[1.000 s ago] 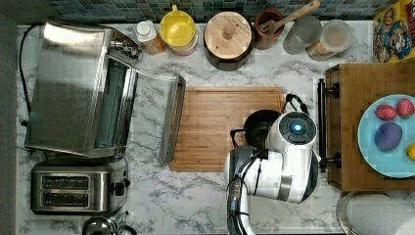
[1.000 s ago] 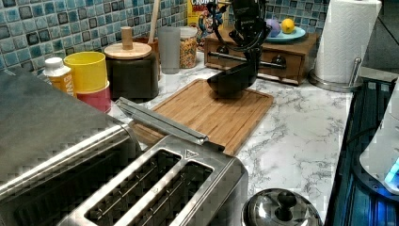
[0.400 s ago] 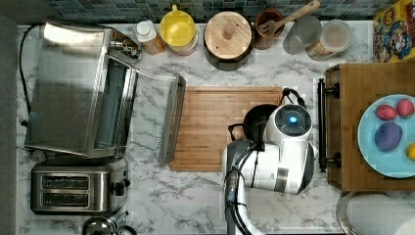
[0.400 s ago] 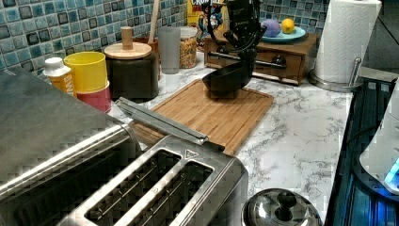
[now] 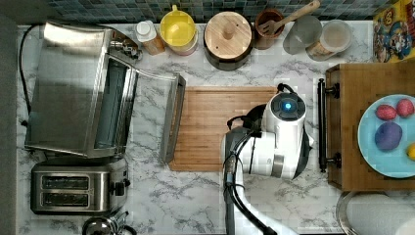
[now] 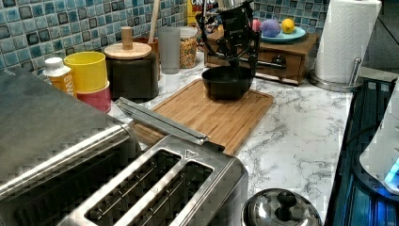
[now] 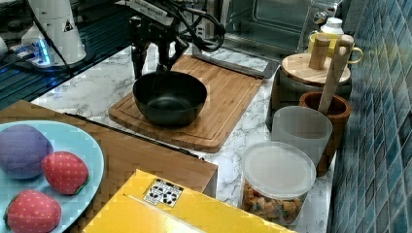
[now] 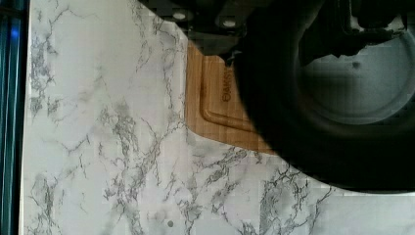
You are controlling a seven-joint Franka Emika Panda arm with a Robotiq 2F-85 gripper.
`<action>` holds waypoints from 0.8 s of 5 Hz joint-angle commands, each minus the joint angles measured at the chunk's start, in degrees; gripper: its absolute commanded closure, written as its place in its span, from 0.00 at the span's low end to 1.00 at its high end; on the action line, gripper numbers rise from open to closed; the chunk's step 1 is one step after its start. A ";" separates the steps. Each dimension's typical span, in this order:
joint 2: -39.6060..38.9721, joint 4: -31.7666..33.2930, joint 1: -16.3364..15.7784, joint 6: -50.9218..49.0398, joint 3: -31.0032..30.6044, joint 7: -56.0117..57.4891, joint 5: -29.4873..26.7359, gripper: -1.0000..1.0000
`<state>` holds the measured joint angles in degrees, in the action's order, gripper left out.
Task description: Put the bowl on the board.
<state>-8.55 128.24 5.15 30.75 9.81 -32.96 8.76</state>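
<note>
The black bowl stands upright on the bamboo board, near the board's end that faces the wooden tray. In the left view the bowl sits at the far end of the board. My gripper hangs just over the bowl's rim and is open, one finger outside the wall and one inside, with a gap between them. From the top view my wrist covers most of the bowl, at the right end of the board. The wrist view has the bowl's wall over the board's corner.
A toaster oven has its door dropped open against the board's left edge in the top view. A lidded dark canister, a yellow cup and jars line the back. The handled wooden tray holds a blue plate of fruit.
The bowl came down from a tilted hold above the board to stand upright on it, shifting toward the top view's upper edge. The fingers have spread apart from the rim.
</note>
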 commanded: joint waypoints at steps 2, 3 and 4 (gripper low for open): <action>1.21 -9.94 -1.36 -7.05 -1.84 3.93 -3.28 0.50; 1.20 -9.92 -1.36 -7.05 -1.84 3.94 -3.28 0.50; 1.21 -9.93 -1.27 -7.05 -1.92 3.93 -3.27 0.50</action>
<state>-9.49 123.88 4.85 23.50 9.20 -32.82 6.10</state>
